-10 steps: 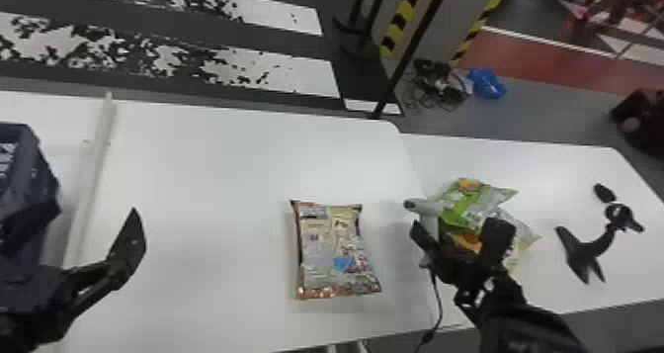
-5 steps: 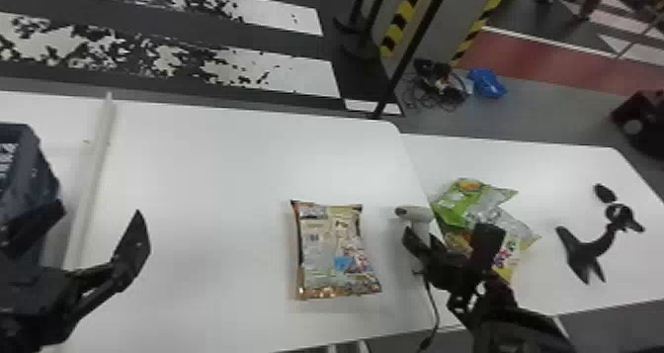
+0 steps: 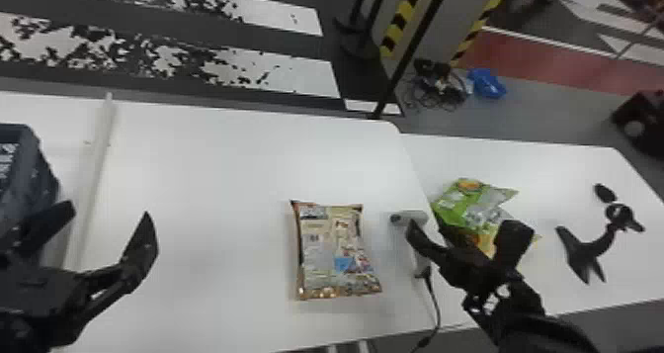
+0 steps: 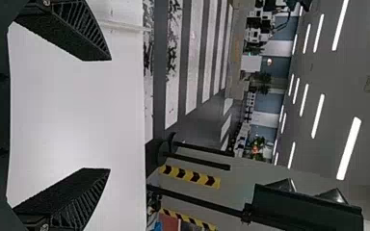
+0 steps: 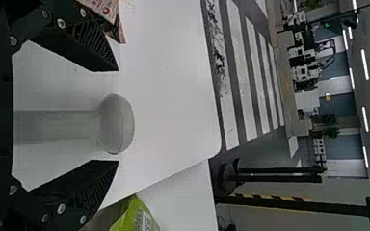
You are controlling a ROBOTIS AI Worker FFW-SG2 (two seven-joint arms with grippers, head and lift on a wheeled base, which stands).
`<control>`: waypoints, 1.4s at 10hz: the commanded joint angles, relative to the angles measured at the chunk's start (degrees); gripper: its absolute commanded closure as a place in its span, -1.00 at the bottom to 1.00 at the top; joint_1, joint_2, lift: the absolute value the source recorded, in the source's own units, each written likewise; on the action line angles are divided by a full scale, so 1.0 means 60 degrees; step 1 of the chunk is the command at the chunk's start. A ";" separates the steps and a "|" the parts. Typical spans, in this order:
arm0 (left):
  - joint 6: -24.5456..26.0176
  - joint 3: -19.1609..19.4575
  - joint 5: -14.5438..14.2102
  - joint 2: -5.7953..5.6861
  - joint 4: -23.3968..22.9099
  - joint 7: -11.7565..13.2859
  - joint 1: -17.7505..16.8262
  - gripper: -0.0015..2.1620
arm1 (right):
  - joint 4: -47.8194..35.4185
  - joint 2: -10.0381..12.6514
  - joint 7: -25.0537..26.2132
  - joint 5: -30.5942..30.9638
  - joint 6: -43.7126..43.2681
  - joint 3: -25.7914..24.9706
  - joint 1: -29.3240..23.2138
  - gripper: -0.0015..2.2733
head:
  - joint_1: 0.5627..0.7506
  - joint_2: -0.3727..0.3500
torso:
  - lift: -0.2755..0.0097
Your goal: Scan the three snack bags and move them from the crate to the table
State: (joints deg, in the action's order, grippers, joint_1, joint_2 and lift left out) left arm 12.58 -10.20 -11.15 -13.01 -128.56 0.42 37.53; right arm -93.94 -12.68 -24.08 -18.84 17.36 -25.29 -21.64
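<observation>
My right gripper (image 3: 467, 236) is open at the right of the near table, around or just beside the grey-white handheld scanner (image 3: 409, 219). In the right wrist view the scanner (image 5: 117, 123) lies between the spread fingers of my right gripper (image 5: 118, 115), touching neither. A brown snack bag (image 3: 333, 253) lies flat to the scanner's left. Green and yellow snack bags (image 3: 462, 198) rest on the right-hand table, partly behind the right gripper. My left gripper (image 3: 111, 218) stands open at the left, beside the dark crate (image 3: 42, 179); in the left wrist view that gripper (image 4: 110, 114) holds nothing.
A white bar (image 3: 94, 179) runs across the table (image 3: 212, 179) beside the crate. The scanner's black cable (image 3: 436, 307) trails toward the near edge. A black stand (image 3: 585, 250) occupies the right-hand table (image 3: 548, 164). Beyond the far edge rises a black pole (image 3: 412, 50).
My right gripper has shifted slightly right, toward the green and yellow bags. The scanner has moved slightly left and changed its tilt, and the fingers around it have opened. The left gripper has shifted slightly.
</observation>
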 commanded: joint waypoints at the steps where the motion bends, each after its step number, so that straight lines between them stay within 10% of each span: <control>1: 0.0007 -0.0014 0.0013 0.0015 -0.0004 -0.0011 0.0001 -0.96 | -0.1716 0.0048 -0.0425 -0.1050 0.1612 -0.0399 -0.0817 -0.93 | 0.41 -0.94 | 0.50; 4: 0.0007 -0.0087 0.0057 -0.0015 -0.0018 0.0004 0.0015 -0.95 | -0.2112 0.0151 -0.1875 -0.2573 0.5450 -0.1102 -0.0774 -0.93 | 0.41 -0.94 | 0.50; 12: -0.0023 -0.0087 0.0057 0.0015 0.0040 0.0004 0.0015 -0.95 | 0.1126 0.0077 -0.3282 -0.0288 0.2754 0.0773 0.0691 -0.90 | 0.41 -0.82 | 0.50; 13: 0.0007 -0.0087 0.0057 0.0015 0.0070 0.0004 -0.0014 -0.95 | 0.1360 0.0019 -0.3824 -0.0273 0.2872 0.0787 0.0896 -0.53 | 0.41 -0.79 | 0.50; 14: -0.0023 -0.0087 0.0057 0.0015 0.0114 0.0004 -0.0043 -0.95 | 0.1492 -0.0113 -0.3926 -0.0200 0.3370 0.0919 0.1058 0.66 | 0.41 -0.74 | 0.50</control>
State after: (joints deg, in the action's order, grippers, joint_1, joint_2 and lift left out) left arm 12.54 -10.72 -10.81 -12.92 -128.01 0.44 37.34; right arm -85.45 -13.04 -47.71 -20.25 36.23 -20.09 -15.82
